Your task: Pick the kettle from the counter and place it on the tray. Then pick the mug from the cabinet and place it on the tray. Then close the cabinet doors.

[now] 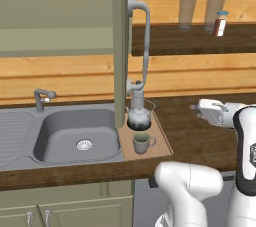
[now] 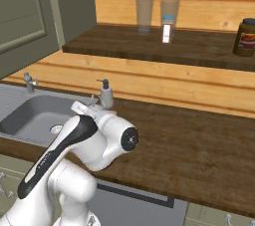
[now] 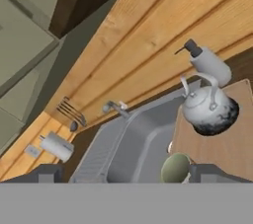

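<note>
The kettle [image 1: 139,118] and the mug [image 1: 142,143] are seen on the tray [image 1: 161,141], which is laid on the counter [image 1: 200,131] just right of the sink [image 1: 75,133]. The kettle is at the back of the tray, upright; the mug is in front of it, near but apart, w/ its handle to the right. A cabinet door [image 1: 121,46] is seen standing open, edge-on, above the tray's left side, w/ its long bar handle [image 1: 144,46] hanging over the kettle. The gripper [image 3: 126,172] is held over the counter, right of the tray & apart from it. The jaws are spread wide; nothing is held betw. them. A soap bottle [image 3: 210,62] is seen just behind the kettle.
</note>
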